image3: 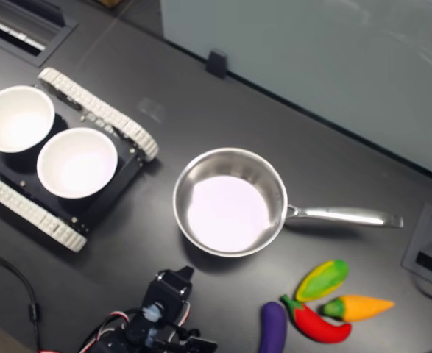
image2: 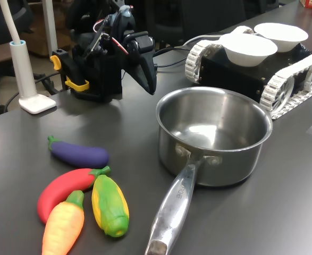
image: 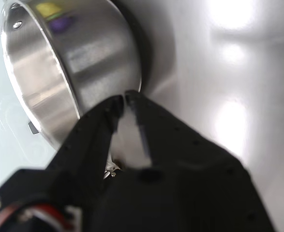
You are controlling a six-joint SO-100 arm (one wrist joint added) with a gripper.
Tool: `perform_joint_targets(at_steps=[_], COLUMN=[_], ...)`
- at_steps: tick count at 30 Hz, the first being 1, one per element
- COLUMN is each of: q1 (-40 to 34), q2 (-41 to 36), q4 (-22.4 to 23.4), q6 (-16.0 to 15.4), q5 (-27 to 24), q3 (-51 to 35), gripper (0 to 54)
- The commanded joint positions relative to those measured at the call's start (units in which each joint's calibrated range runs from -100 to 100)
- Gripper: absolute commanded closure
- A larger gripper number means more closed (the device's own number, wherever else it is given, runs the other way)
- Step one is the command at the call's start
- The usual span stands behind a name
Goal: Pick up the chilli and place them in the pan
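Observation:
The chilli (image2: pixel 65 187) is a curved red toy pepper with a green cap. It lies on the dark table among other toy vegetables, near the end of the pan's handle (image3: pixel 341 215); it also shows at the lower right of the second exterior view (image3: pixel 317 324). The steel pan (image2: pixel 219 166) stands empty mid-table (image3: pixel 177 203). My gripper (image2: pixel 148 81) hangs shut and empty on the folded arm, just short of the pan's wall on the side facing the arm's base. In the wrist view its tips (image: pixel 125 98) meet in front of the pan (image: pixel 83 63).
A purple eggplant (image2: pixel 78 153), a corn cob (image2: pixel 109 204) and a carrot (image2: pixel 64 226) lie against the chilli. A tracked black vehicle (image2: pixel 283 79) carries two white bowls (image2: pixel 247 48) beyond the pan. A white lamp base (image2: pixel 36 102) stands beside the arm.

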Motion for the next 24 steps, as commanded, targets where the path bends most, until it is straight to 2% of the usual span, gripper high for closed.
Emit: perform_joint_targets(at_steps=[1, 14, 24], q1=[1.08, 5.90, 11.97], q2=[4.14, 18.15, 25.48], q4=[2.11, 7.05, 7.05], q6=[-0.28, -0.28, -0.19], q5=[0.34, 0.68, 1.86], q3=[-11.53, -33.70, -44.69], gripper=[53.6, 53.6, 53.6])
